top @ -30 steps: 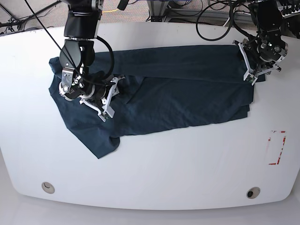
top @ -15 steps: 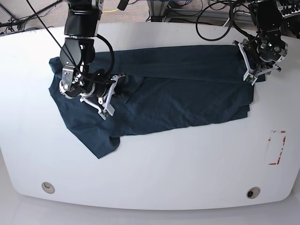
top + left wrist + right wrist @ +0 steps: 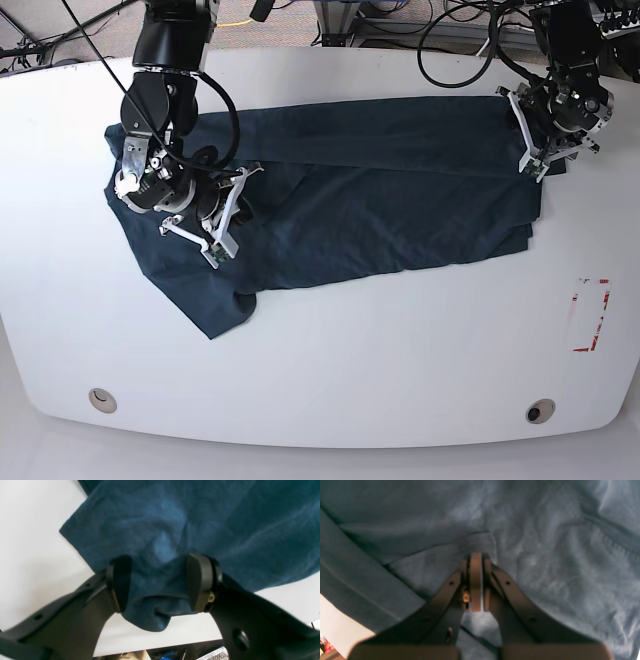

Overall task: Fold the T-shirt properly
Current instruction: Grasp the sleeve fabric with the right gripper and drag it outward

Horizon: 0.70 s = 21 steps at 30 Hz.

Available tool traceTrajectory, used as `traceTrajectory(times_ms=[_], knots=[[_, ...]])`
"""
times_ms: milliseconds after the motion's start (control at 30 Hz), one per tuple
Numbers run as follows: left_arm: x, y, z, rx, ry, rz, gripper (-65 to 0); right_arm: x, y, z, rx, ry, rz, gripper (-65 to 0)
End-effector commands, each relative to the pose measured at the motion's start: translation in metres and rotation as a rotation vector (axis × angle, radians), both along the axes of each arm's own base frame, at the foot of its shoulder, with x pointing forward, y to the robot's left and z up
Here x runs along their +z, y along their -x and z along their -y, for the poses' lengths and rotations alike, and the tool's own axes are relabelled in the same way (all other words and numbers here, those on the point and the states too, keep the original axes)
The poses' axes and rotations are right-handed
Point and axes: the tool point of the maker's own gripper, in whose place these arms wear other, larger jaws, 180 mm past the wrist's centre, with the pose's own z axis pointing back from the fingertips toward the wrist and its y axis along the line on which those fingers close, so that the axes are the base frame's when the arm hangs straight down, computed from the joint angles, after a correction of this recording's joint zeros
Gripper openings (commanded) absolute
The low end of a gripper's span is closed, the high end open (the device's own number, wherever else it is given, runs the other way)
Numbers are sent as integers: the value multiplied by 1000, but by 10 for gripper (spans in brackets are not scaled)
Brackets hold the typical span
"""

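Right gripper (image 3: pixel 476 562) has its jaws pressed together over the T-shirt (image 3: pixel 380 190), tips in the air above the navy cloth; whether any fabric is caught between them I cannot tell. Cloth surrounds it on all sides, with the thick folded band running just to its left in the wrist view and bare white table (image 3: pixel 330 370) beyond that. Left gripper (image 3: pixel 160 582) has its pads spread, a bunched corner of the shirt lying on the table below them. Beyond the shirt, nearer the front rim of the table, lie a red-and-white marker (image 3: pixel 590 315) and two round inserts (image 3: pixel 101 399); black cables (image 3: pixel 470 45) hang behind the left arm. Compared with a second ago, the right gripper has closed and shifted slightly toward the shirt's far sleeve; the left gripper is unchanged.
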Motion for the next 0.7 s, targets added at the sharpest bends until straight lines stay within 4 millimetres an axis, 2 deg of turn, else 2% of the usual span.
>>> traceTrajectory(times_ms=[0,167,233,500,567,667], knots=[[3,-1,-3,-3,-16,3,-319,27,-24,4,-16,-15,90,-650],[3,-1,-4,-4,-19,3,-319,28,-35,3,-13,-19,86,-650],[3,-1,-4,-4,-19,3,-319,29,-35,3,-13,-20,86,-626],[3,-1,-4,-4,-19,3,-319,9,-15,6,-10,0,15,-230],[3,-1,-4,-4,-19,3,-319,4,-10,6,-10,0,1,-208],[3,-1,-4,-4,-19,3,-319,-3,-2,6,-12,-1,-19,-208]])
